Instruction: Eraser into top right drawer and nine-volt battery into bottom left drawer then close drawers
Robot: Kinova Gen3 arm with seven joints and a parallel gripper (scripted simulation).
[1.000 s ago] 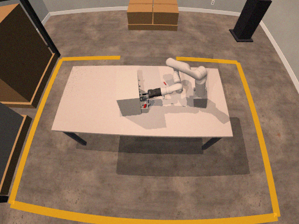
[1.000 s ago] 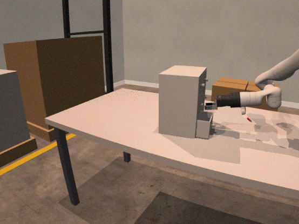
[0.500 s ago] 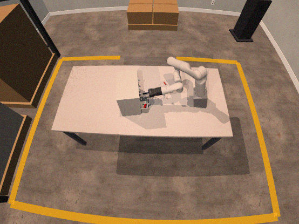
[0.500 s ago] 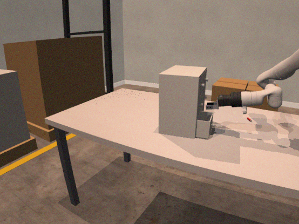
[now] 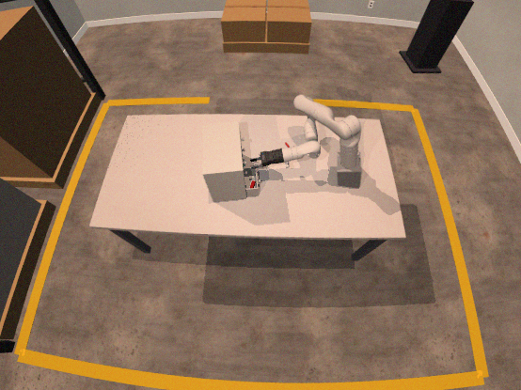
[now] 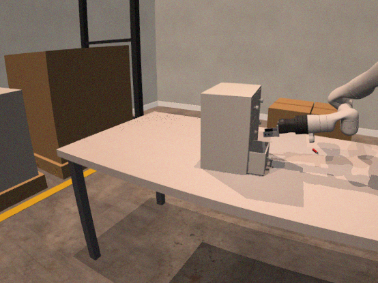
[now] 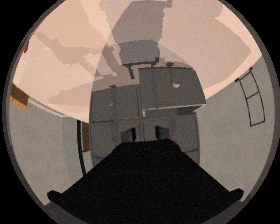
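The small chest (image 5: 225,187) (image 6: 225,133) (image 7: 115,107) stands upright on the table, drawer fronts towards the arm. Its bottom-row left drawer (image 6: 257,162) (image 7: 172,90) is pulled partly out and looks level. A red thing (image 5: 252,184) lies in that drawer; it is too small to tell whether it is the nine-volt battery. The other drawers look pushed in. My gripper (image 5: 254,162) (image 6: 269,132) (image 7: 145,132) is open and empty, level, close before the chest's front and higher than the open drawer. I cannot make out the eraser.
Another small red thing (image 5: 287,145) (image 6: 314,151) (image 7: 25,48) lies on the table (image 5: 165,161) (image 6: 164,137), beyond the forearm in the top view. Tiny pale shapes beside the forearm are unclear. The open drawer and its handle stick out below my gripper.
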